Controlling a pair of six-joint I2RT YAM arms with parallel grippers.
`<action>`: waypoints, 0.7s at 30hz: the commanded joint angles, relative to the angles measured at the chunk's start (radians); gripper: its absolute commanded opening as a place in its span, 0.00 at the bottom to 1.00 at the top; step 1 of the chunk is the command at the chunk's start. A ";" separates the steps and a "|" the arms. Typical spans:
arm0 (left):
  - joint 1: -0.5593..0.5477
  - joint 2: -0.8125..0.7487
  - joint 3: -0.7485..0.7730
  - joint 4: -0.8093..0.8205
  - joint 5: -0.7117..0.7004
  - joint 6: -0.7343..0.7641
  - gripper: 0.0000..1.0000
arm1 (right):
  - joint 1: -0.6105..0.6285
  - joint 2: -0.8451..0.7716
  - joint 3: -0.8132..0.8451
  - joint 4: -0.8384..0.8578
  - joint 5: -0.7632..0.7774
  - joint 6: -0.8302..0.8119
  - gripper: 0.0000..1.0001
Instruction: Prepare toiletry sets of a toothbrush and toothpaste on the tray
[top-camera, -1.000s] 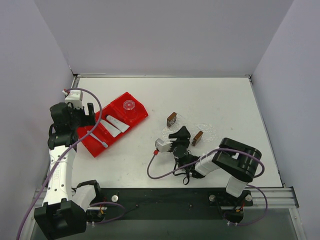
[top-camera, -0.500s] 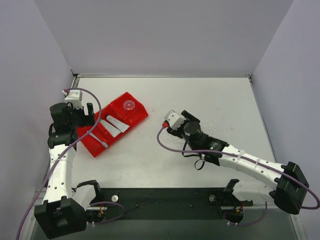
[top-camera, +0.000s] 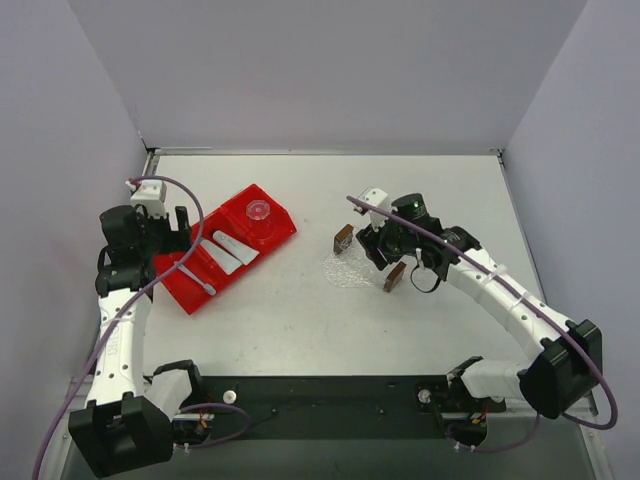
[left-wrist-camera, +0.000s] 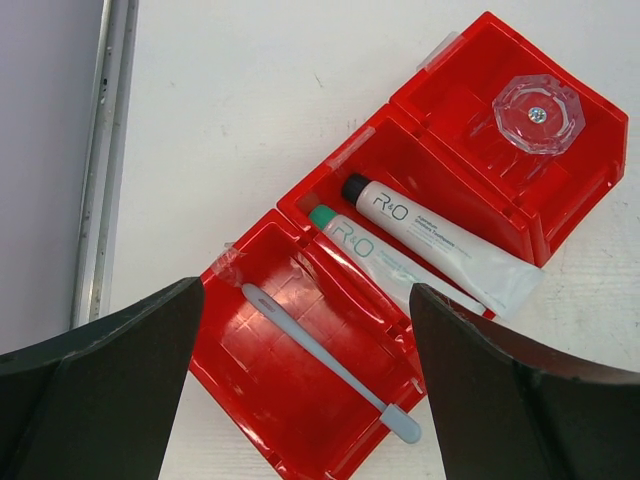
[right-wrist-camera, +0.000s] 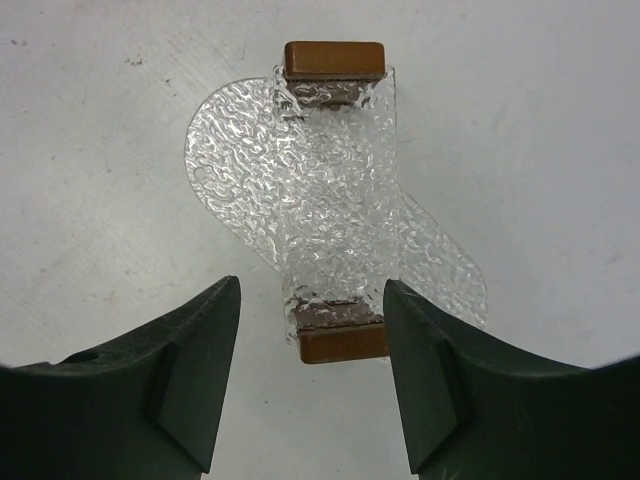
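The left gripper (left-wrist-camera: 305, 292) hangs above the red bin (left-wrist-camera: 255, 405), near the left edge of the white surface (top-camera: 430, 190). Its two dark fingers stand very wide, one at each lower corner of the left wrist view, and there is nothing between them.

The bin has three compartments in a row. The toothbrush (left-wrist-camera: 330, 365), thin and pale blue, lies diagonally in the end compartment that is closest to this gripper. The two toothpaste tubes (left-wrist-camera: 430, 240) lie side by side in the middle compartment, touching each other. Both are pale, and one has a black cap and the other a green cap. In the far compartment sits a small clear octagonal piece (left-wrist-camera: 537, 113).

The tray (right-wrist-camera: 230, 170) lies flat on the surface near the middle, well apart from the bin. It is clear and textured. The clear rack (right-wrist-camera: 335, 190) stands on top of it and crosses it, with one brown end (right-wrist-camera: 333, 60) on the far side and the other brown end (right-wrist-camera: 343, 345) on the near side. No toothbrush and no toothpaste is on the tray.

The right gripper (right-wrist-camera: 312, 285) is over the rack, with its fingers about half apart. The near brown end shows in the gap between them, close to the right finger. I cannot tell if they touch it, and they are not closed on anything.
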 joint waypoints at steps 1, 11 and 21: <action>0.008 -0.033 0.029 0.004 0.043 0.000 0.95 | -0.078 0.092 0.101 -0.146 -0.222 0.034 0.54; 0.008 -0.036 0.019 0.008 0.060 0.000 0.95 | -0.126 0.314 0.248 -0.217 -0.276 0.002 0.53; 0.008 -0.033 0.012 0.015 0.072 0.005 0.95 | -0.167 0.397 0.302 -0.220 -0.204 -0.066 0.54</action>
